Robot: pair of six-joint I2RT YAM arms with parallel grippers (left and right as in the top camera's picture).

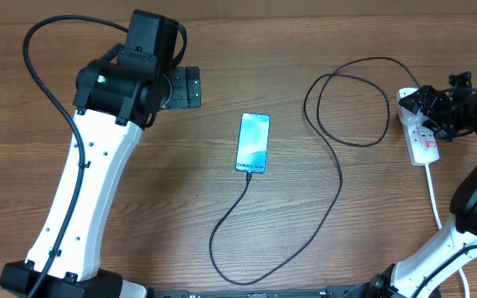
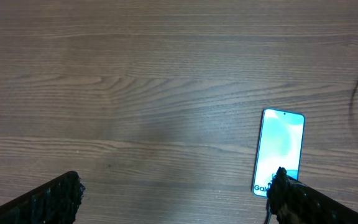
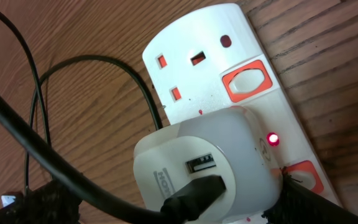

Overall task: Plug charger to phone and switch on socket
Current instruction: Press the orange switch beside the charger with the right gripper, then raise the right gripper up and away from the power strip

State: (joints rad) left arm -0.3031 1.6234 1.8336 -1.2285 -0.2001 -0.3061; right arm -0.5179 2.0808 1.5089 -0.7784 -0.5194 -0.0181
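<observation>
Left arm (image 1: 98,165): rises closest to the overhead camera, at the left of the desk (image 1: 172,232).
Left end effector (image 2: 176,183): fingers spread wide, holding nothing, over bare wood left of the phone.
Phone (image 1: 253,143): flat at mid-desk with its screen lit; the charger (image 1: 340,170) runs into its near end.
Power strip (image 3: 197,37): far right. A white adapter (image 3: 241,143) is seated in it, with the charger's USB plug in its port.
Right end effector (image 3: 169,190): wide open over the adapter, one finger on each side, gripping nothing.
Progress: both ends look plugged in. A red lamp (image 3: 272,138) glows beside the adapter, so the power is probably on, leaving only withdrawal.
Room: open wood on the left. Cable loops lie between phone and strip, and the strip sits near the right edge.
</observation>
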